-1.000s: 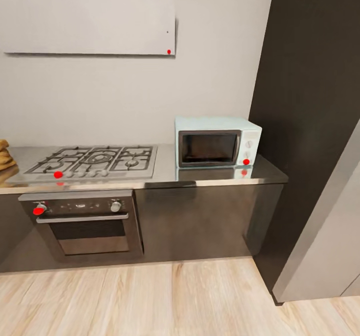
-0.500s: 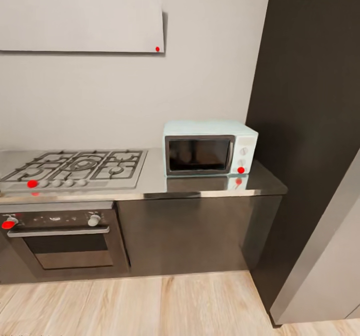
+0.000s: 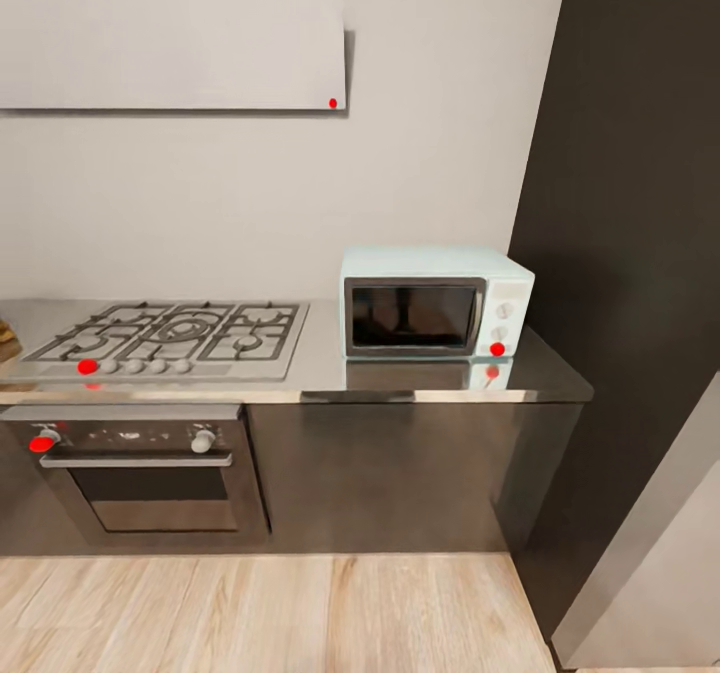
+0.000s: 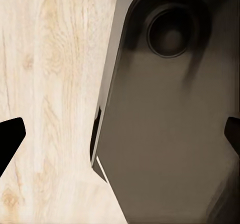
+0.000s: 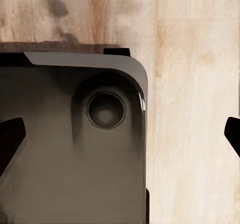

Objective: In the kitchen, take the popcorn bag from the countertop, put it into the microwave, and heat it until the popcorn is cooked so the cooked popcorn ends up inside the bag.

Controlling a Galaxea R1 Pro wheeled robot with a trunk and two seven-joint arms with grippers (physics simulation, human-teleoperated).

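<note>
Sitting at the right end of the countertop (image 3: pixel 330 368), the microwave (image 3: pixel 436 301) is showing its door shut, just beside the gas hob (image 3: pixel 170 338); a tan sliver of the popcorn bag (image 3: pixel 6 334) is being cut off by the head view's left edge. Both wrist views are showing the left gripper (image 4: pixel 120 139) and the right gripper (image 5: pixel 120 139) with fingertips spread wide over the robot's dark base (image 4: pixel 170 134) and wooden floor (image 5: pixel 195 109), holding nothing, well apart from the counter.

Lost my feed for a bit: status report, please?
Both grippers open, empty, over wood floor. Microwave shut on countertop, right of hob. Tan sliver at head view's left edge, possibly the bag.
</note>
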